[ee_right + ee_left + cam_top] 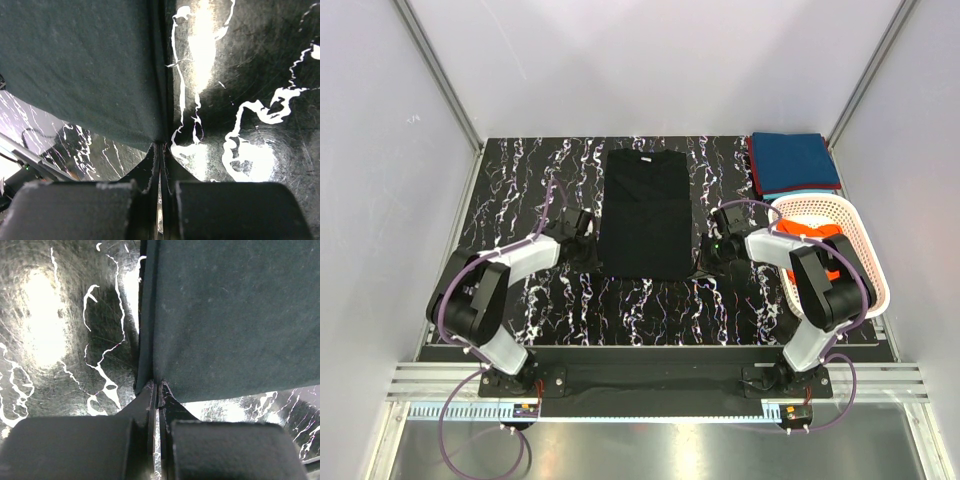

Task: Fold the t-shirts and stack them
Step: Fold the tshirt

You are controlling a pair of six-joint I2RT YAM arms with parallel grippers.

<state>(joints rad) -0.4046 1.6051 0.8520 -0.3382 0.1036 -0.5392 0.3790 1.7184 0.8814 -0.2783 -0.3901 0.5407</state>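
**Black tee pinched at both near corners**

From above: the black t-shirt (642, 212) is folded into a long, flat rectangle in the middle of the glossy black table (520, 190) with its white marble veins, collar at the far end. The left gripper (588, 256) sits at its near left corner and the right gripper (706, 252) at its near right. At the far right corner there's a neatly squared teal-blue t-shirt (795, 162) with a sliver of dark red fabric (753, 165) along its left edge. The orange t-shirt (817, 236) is bunched up in the white lattice basket (865, 262).

Left wrist cam: matte black fingers are squeezed together right on the tee's corner, soft lint-speckled cloth against the shiny tabletop.

Right wrist cam: same deal, jaws clamped tight on the opposite corner.
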